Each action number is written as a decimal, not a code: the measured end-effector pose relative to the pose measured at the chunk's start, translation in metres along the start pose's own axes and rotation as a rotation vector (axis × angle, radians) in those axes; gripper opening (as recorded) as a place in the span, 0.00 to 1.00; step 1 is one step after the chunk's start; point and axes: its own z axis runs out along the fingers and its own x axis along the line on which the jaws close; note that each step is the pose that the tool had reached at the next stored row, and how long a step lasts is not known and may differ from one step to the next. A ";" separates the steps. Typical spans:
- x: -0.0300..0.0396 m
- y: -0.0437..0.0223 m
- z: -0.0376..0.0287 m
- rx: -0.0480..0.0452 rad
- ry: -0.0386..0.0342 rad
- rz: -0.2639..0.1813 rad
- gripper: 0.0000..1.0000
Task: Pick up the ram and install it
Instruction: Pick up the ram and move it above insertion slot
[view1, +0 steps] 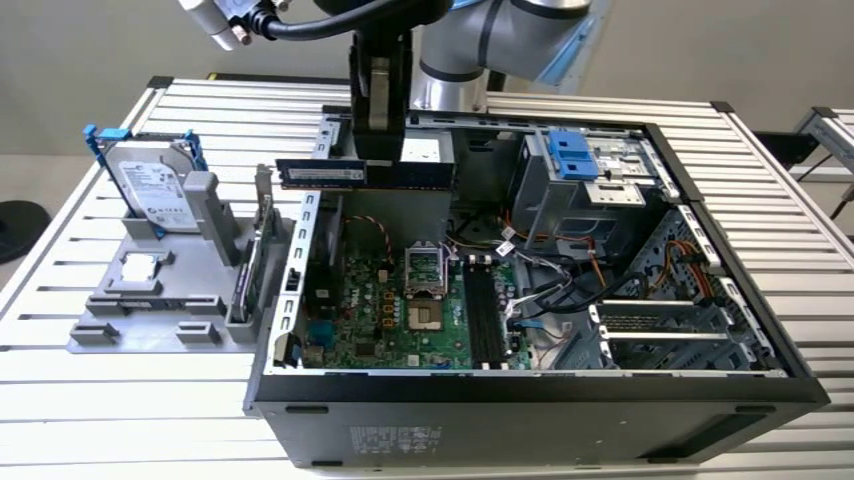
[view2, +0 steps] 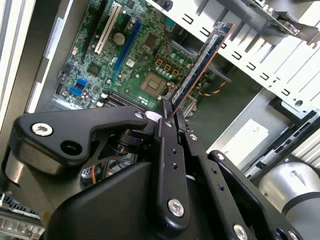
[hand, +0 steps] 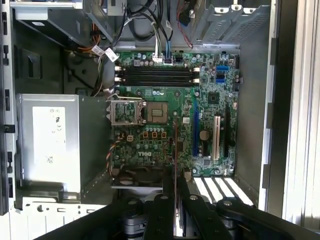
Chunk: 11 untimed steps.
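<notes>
Exterior view: hand (view1: 379, 150) grips long dark ram (view1: 424, 176) w/ bluish sticker (view1: 320, 173), level.

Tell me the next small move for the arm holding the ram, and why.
Probably turn the wrist so the ram runs along the memory slots. The gripper is shut on the ram and holds it above the open case. In the first wrist view its edge lies crosswise to the empty slots on the motherboard, so it could not seat as held.
</notes>
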 end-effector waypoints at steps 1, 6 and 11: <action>0.0000 0.0015 0.0000 0.0000 0.0001 0.000 0.00; 0.0001 0.0092 -0.0001 -0.0001 0.0001 0.000 0.00; 0.0002 0.0167 -0.0002 0.0000 0.0001 0.000 0.00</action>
